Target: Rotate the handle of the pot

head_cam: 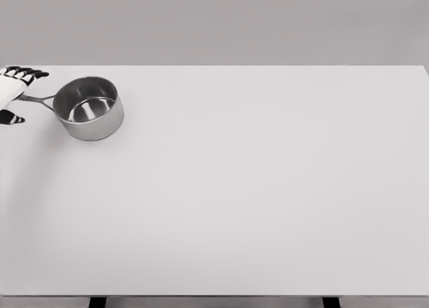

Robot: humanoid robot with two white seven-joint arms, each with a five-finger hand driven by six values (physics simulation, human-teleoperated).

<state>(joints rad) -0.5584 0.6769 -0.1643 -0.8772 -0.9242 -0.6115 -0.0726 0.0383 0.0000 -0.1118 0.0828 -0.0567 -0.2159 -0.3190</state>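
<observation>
Fingers (pixel 27 73) of left hand (pixel 12 93) open at pot handle (pixel 37 99).

Upright steel pot (pixel 89 109), handle (pixel 37 99) leftward

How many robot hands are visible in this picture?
1: a left hand at the picture's left edge, at the handle of the pot. The other hand is out of view.

Only one hand (pixel 12 93) shows, at the picture's left edge. Its palm and back are white. Its fingertips (pixel 27 72) are black, with pale bands behind them.
</observation>
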